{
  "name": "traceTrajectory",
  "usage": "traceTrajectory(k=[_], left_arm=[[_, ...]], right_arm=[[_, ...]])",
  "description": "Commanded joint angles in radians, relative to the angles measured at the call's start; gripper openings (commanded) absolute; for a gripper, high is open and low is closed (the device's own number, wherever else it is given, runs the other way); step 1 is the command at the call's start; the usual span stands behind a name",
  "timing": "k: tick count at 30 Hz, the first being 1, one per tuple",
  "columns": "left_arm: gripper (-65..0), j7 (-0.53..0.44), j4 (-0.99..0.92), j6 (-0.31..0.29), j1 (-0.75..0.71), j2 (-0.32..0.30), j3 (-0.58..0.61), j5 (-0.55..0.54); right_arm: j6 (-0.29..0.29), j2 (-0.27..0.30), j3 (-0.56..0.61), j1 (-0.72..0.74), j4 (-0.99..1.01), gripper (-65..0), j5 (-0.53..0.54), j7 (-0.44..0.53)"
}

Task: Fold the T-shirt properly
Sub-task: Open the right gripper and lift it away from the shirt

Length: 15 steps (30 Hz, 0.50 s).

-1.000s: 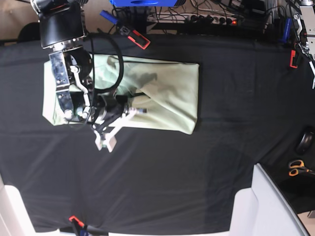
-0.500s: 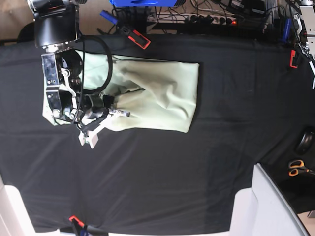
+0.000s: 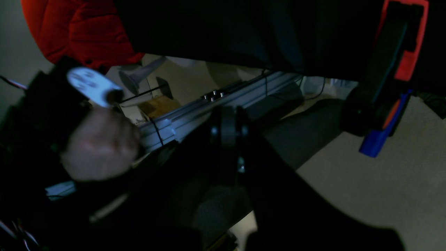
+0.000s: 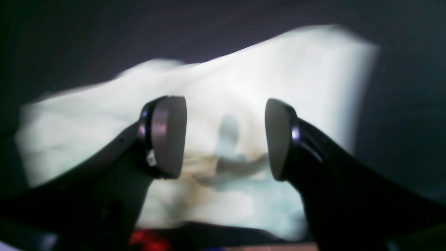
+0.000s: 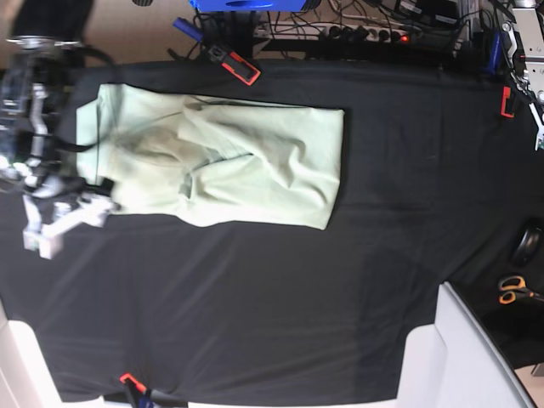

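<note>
The pale mint-green T-shirt [image 5: 229, 161] lies folded into a long rectangle on the black tablecloth [image 5: 280, 297], with creases near its middle. My right gripper [image 5: 100, 202] hovers at the shirt's left end, blurred by motion. In the right wrist view this gripper [image 4: 224, 139] is open; its pads [image 4: 167, 136] stand wide apart with nothing between them, and the T-shirt [image 4: 223, 87] lies beyond. My left arm [image 5: 525, 64] sits at the far top right corner. In the left wrist view its gripper [image 3: 227, 139] appears shut and empty, off the table's edge.
Red clamps [image 5: 240, 66] [image 5: 507, 100] [image 5: 129, 380] pin the tablecloth at its edges. Scissors [image 5: 512, 291] and a dark rounded object [image 5: 527, 245] lie at the right. A white panel [image 5: 463, 357] covers the bottom right corner. Cables and a power strip [image 5: 374, 34] run along the back.
My right gripper has opened and let go of the cloth. The right arm has pulled back left off the shirt, whose left part now lies uncovered. The left arm is still.
</note>
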<state>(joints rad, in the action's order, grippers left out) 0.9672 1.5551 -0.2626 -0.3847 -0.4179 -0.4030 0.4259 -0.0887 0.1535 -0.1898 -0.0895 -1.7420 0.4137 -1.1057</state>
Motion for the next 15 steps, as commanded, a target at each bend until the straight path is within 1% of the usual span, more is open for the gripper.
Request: traceTrajectory(k=[1, 2, 4, 6, 7, 8, 12, 15], left_arm=[[-65.0, 0.002, 0.017, 0.01, 0.002, -0.02, -0.007, 0.017], [-65.0, 0.002, 0.023, 0.01, 0.002, -0.019, -0.007, 0.015], [-65.0, 0.002, 0.025, 0.01, 0.002, 0.0, -0.007, 0.02], [-65.0, 0.002, 0.037, 0.01, 0.002, 0.007, -0.007, 0.021], [-65.0, 0.002, 0.046, 0.01, 0.002, 0.007, -0.007, 0.021], [-65.0, 0.002, 0.049, 0.01, 0.002, 0.009, -0.007, 0.021], [-65.0, 0.002, 0.054, 0.01, 0.002, 0.012, -0.007, 0.021], [-65.0, 0.002, 0.054, 0.01, 0.002, 0.012, -0.007, 0.021]], right_arm=[[0.065, 0.002, -0.029, 0.009, 0.007, -25.8, 0.032, 0.006], [0.139, 0.007, -0.084, 0.004, 0.035, -22.6, 0.032, 0.006], [0.306, 0.008, -0.211, 0.006, 0.101, -17.4, 0.032, 0.006], [0.442, 0.013, -0.313, 0.012, 0.17, -13.9, 0.026, 0.009], [0.499, 0.031, -0.348, 0.012, 0.204, -12.9, 0.026, 0.022], [0.536, 0.044, -0.36, 0.014, 0.231, -12.6, 0.026, 0.037], [0.654, 0.077, -0.369, 0.012, 0.36, -12.5, 0.03, 0.105], [0.722, 0.074, -0.369, 0.014, 0.434, -12.8, 0.03, 0.115]])
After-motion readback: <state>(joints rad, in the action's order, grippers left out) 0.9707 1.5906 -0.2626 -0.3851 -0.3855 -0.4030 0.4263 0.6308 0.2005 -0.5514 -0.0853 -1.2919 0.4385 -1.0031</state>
